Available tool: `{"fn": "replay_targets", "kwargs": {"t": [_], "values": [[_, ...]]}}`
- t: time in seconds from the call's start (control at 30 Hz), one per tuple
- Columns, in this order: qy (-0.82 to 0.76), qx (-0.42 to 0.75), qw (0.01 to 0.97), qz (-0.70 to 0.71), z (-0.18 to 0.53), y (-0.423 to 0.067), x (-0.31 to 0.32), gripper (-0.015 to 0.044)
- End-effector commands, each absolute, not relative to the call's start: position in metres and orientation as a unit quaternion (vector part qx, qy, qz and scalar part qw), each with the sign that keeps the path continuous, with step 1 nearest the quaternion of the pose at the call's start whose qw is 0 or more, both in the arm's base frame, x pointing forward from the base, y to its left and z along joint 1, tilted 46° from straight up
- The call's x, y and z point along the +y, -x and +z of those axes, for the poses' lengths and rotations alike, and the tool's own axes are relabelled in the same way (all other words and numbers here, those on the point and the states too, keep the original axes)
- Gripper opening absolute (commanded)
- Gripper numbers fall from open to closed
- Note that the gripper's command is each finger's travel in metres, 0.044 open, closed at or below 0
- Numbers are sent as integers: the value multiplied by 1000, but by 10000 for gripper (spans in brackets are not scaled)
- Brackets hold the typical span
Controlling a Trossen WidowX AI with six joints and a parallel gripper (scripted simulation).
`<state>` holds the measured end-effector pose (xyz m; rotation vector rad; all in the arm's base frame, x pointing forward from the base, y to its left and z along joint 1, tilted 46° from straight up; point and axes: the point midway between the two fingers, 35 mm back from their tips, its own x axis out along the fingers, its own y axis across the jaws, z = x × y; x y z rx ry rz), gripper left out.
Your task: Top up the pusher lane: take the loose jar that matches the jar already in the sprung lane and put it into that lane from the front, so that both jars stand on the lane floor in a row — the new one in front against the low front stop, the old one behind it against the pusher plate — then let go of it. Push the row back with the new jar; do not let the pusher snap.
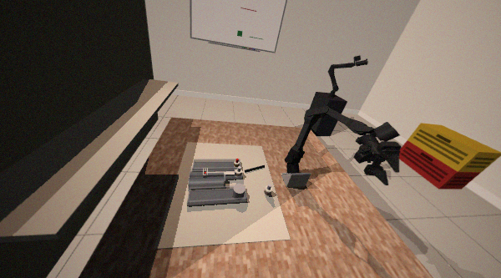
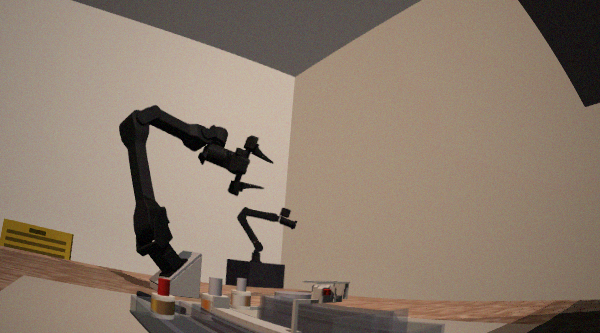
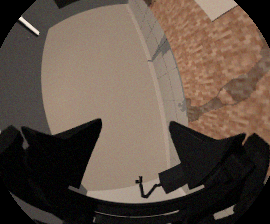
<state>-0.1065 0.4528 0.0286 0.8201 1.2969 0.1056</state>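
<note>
My gripper [image 1: 392, 177] [image 2: 267, 175] [image 3: 136, 123] is open and empty, raised high and far to the right of the lanes in the top view. A loose jar [image 1: 269, 191] with a pale body and grey cap stands on the mat in front of the lane unit [image 1: 209, 202]. A red-capped jar [image 1: 237, 163] [image 2: 163, 304] stands at the front of the back lane. Beside it a grey-capped jar [image 1: 239, 171] stands at the front of the lane with a pale strip and red marker [image 1: 204, 172] [image 2: 326, 292]. A wider grey round top [image 1: 239, 189] shows in the nearest lane. Labels are too small to compare.
The lane unit sits on a pale mat [image 1: 250, 223]. A dark bar [image 1: 255, 169] lies near its front. A yellow and red box [image 1: 447, 156] is beside the gripper in the top view. A second small arm [image 1: 332, 77] [image 2: 250, 229] stands on a dark box behind.
</note>
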Motion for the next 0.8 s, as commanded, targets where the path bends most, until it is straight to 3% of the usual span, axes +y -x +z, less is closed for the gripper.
{"fn": "replay_targets", "kwargs": {"t": [0.0, 0.43, 0.77], "values": [[-368, 585, 721, 46, 28, 104, 452, 426], [-138, 512, 841, -102, -14, -87, 357, 440], [92, 560, 784, -252, -21, -176, 211, 440]]}}
